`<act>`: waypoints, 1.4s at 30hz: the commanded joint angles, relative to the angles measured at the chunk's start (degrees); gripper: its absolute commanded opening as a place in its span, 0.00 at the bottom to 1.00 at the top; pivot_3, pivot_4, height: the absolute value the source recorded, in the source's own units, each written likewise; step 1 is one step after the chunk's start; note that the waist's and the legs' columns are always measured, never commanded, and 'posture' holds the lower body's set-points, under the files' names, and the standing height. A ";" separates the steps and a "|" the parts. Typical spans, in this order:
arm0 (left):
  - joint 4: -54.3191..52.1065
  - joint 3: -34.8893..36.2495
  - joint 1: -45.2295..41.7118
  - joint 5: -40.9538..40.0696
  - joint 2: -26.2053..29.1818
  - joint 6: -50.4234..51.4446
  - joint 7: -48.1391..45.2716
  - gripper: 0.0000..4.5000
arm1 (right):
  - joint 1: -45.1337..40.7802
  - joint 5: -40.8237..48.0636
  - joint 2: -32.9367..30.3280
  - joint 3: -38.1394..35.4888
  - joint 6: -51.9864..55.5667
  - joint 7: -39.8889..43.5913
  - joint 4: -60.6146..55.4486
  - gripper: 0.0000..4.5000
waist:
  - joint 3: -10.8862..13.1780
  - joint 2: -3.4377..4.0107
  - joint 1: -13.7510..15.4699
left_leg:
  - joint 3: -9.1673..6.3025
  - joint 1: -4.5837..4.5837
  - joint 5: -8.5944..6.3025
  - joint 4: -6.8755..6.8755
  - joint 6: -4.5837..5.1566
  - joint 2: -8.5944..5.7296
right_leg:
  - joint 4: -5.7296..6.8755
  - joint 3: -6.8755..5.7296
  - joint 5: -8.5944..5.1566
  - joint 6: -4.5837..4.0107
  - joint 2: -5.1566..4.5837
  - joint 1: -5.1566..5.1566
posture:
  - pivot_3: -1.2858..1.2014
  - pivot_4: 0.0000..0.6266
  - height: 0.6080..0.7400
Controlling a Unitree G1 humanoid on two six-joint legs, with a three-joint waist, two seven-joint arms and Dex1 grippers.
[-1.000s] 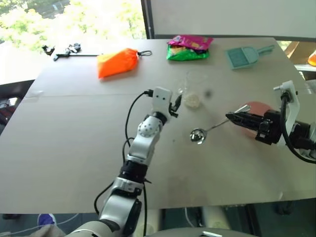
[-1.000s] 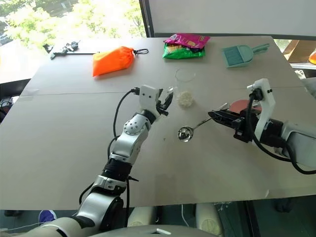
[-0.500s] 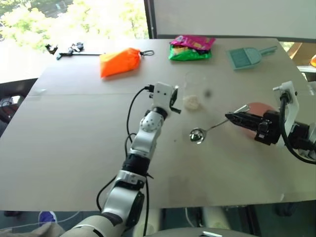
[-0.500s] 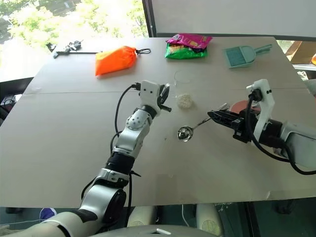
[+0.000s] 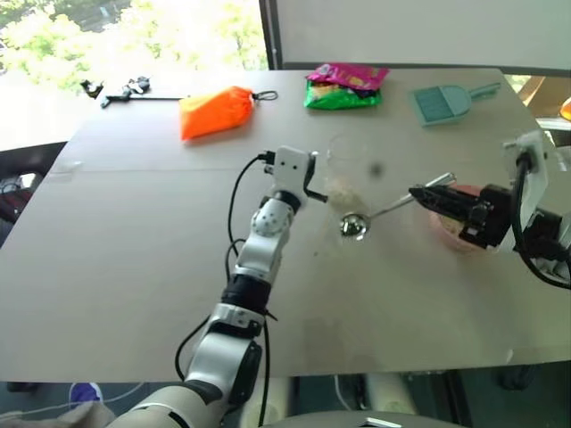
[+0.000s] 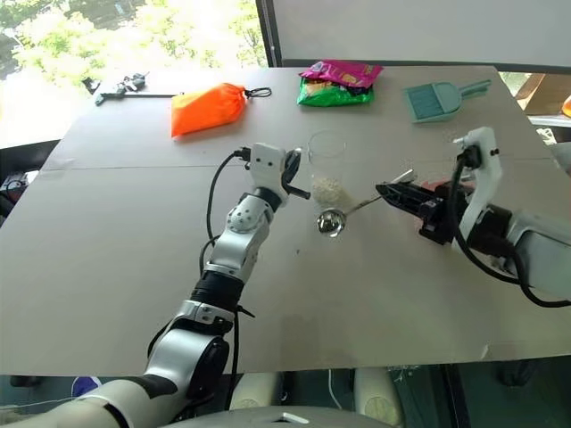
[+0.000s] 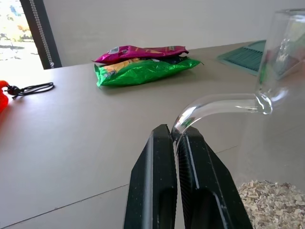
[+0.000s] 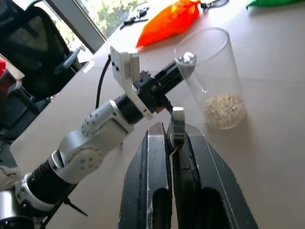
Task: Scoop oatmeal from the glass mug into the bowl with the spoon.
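Head views: the left gripper (image 6: 302,178) is clamped tight on the handle of the glass mug (image 6: 327,169), which stands near the middle of the table (image 6: 116,267) with the oatmeal (image 6: 327,189) heaped in its base. The right gripper (image 6: 385,191) is pinched closed on the handle of the spoon (image 6: 343,213), whose round end hangs just in front of the mug, on the robot's side, above the tabletop. The bowl (image 5: 453,217) sits under and behind the right gripper, largely covered by it, so the arm stands between the camera and most of its rim. Along the far edge lie an orange pouch (image 6: 207,109), a green and pink snack packet (image 6: 338,84) and a teal dustpan-like scoop (image 6: 440,98); a small black tool (image 6: 120,87) lies at the far left corner. All of these lie well apart from the mug.

Left wrist view: the two black fingers (image 7: 157,186) press together around the clear curved mug handle (image 7: 214,105). Oatmeal flakes show through the glass beside them. The snack packet lies beyond on the table, with the teal scoop seen partly through the mug wall and a black cord (image 7: 29,88) at the edge.

Right wrist view: the closed fingers (image 8: 152,191) pinch the spoon's thin handle (image 8: 177,125). Past them stands the mug, with the left gripper at its handle; the orange pouch lies farther off.
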 commanded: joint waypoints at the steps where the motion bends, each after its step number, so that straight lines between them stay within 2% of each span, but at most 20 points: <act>1: -2.45 -0.52 -3.92 1.35 1.60 -4.21 -1.97 0.00 | -6.56 0.06 -0.57 -2.96 -3.81 -1.15 1.20 0.00 | 0.01 0.00 -0.04 | 0.00 -0.01 0.00 0.00 0.00 0.00 | 0.00 0.00 0.00 0.00 0.00 -0.01 | 0.52 0.24 1.00; 10: 5.55 -2.84 -11.39 4.15 0.88 -11.71 -4.46 0.00 | -15.51 -11.02 -1.42 -1.43 -3.56 0.18 7.82 0.00 | 0.01 -0.01 0.06 | -0.04 -0.12 0.00 -0.01 0.00 -0.11 | -0.08 -0.06 0.00 0.00 -0.10 -0.02 | 0.52 0.24 1.00; 18: 5.67 -3.37 -11.47 4.84 0.97 -15.03 -5.34 0.00 | -18.67 -16.91 0.15 -0.64 -2.49 -0.18 8.81 0.00 | 0.01 0.00 -0.24 | -0.03 -0.13 0.00 -0.06 0.00 -0.08 | -0.03 -0.03 0.00 0.00 -0.08 -0.11 | 0.52 0.24 1.00; 25: 5.79 -3.76 -12.96 5.51 -0.04 -15.25 -4.84 0.00 | -21.64 -33.39 0.57 10.30 0.35 5.59 4.97 0.00 | 0.01 0.00 -0.05 | -0.06 -0.15 0.00 -0.04 0.00 -0.10 | -0.04 -0.05 0.00 0.00 -0.09 -0.12 | 0.52 0.24 1.00; 29: 5.95 -4.30 -12.62 5.69 -1.04 -15.44 -5.02 0.00 | -24.88 -49.19 2.68 21.63 -0.79 9.74 4.85 0.00 | 0.00 0.01 -0.31 | -0.05 -0.15 0.00 -0.04 -0.01 -0.12 | -0.04 -0.04 0.00 0.00 -0.10 -0.14 | 0.52 0.24 1.00; 34: 4.25 -4.74 -11.00 6.13 -0.95 -15.46 -5.40 0.00 | -26.09 -59.87 4.65 27.03 -1.93 15.12 6.14 0.00 | 0.01 0.01 -0.31 | -0.06 -0.17 0.01 -0.05 -0.01 -0.12 | -0.02 -0.05 0.00 0.00 -0.09 -0.22 | 0.52 0.24 1.00; 38: 3.72 -4.95 -10.44 6.53 -0.93 -15.23 -5.31 0.00 | -26.23 -59.55 9.02 25.41 0.98 18.31 7.49 0.00 | 0.00 0.01 -0.36 | -0.09 -0.17 0.01 -0.04 -0.01 -0.13 | -0.03 -0.05 0.00 0.00 -0.10 -0.21 | 0.52 0.24 1.00; 42: 3.86 -4.85 -10.11 7.02 -0.46 -14.96 -4.93 0.00 | -28.24 -52.17 14.58 17.89 8.67 16.92 9.91 0.00 | 0.00 0.01 -0.35 | -0.10 -0.18 0.01 -0.04 -0.02 -0.13 | 0.00 -0.05 0.00 0.00 -0.10 -0.23 | 0.52 0.24 1.00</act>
